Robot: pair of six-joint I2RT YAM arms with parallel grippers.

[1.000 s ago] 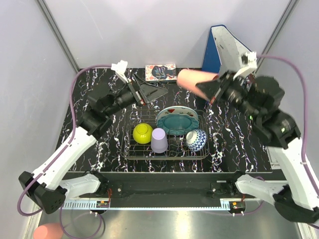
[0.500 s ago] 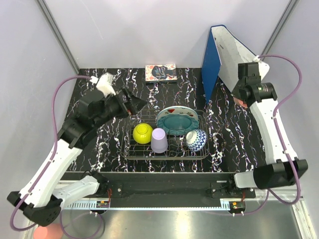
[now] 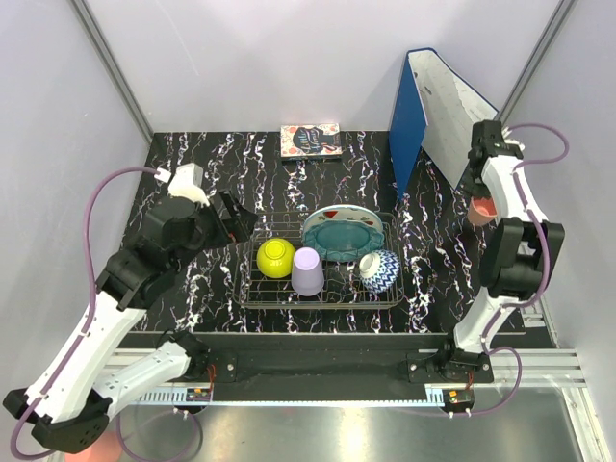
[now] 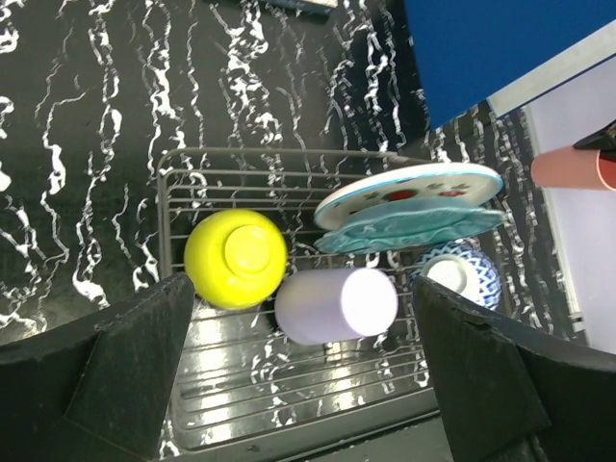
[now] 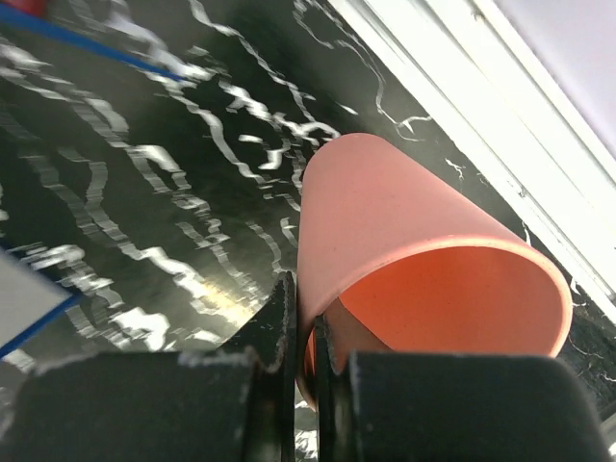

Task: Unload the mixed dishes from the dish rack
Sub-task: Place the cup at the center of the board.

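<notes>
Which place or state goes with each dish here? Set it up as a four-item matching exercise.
Things:
1. pink tapered cup
2. lilac tapered cup
3. yellow-green round bowl
4. teal scalloped plate

Places or states:
A. bottom up at the left end of the grey wire dish rack
B. rim pinched by the right fingers, outside the rack
C. between item 3 and the blue-white patterned bowl
D. against the white plate with red marks

Pairs: 1-B, 2-C, 3-A, 4-D

dish rack (image 4: 241, 176): thin grey metal wire, slightly shiny
pink cup (image 5: 385, 221): smooth, matt, plastic-looking
lilac cup (image 4: 335, 304): smooth, satin
yellow-green bowl (image 4: 236, 258): smooth, glossy
table (image 4: 96, 115): glossy black, white marble veining
</notes>
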